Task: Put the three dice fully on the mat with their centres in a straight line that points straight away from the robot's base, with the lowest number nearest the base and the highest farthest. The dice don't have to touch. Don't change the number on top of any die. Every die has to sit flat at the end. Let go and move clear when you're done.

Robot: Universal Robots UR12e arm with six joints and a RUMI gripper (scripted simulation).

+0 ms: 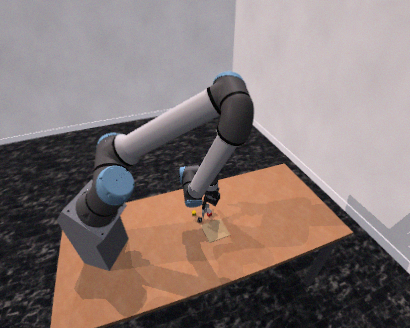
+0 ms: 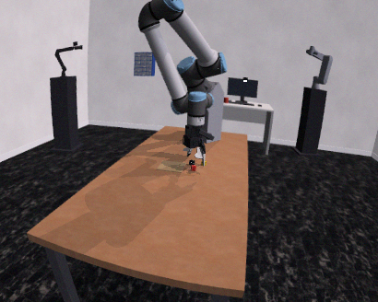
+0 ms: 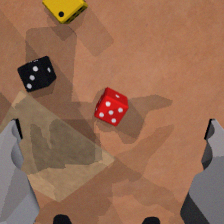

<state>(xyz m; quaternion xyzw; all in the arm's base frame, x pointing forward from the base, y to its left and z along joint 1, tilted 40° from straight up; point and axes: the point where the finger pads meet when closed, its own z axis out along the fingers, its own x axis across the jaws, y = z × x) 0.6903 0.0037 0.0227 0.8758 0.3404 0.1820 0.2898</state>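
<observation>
Red die [image 3: 111, 106] off mat [image 3: 55, 150] — gripper [image 3: 112, 145] open above.

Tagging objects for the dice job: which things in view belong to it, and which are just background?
Job: small red die; small black die; small yellow die; thin tan square mat; open, empty grey claw.

Background: white desk with black monitor; two black pedestals; blue wall panel.

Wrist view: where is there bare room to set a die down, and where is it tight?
The mat carries no die, only shadow. Bare table lies right of the red die. It is crowded at upper left, where the black die sits by the mat's corner and the yellow die above. The gripper is open.
</observation>
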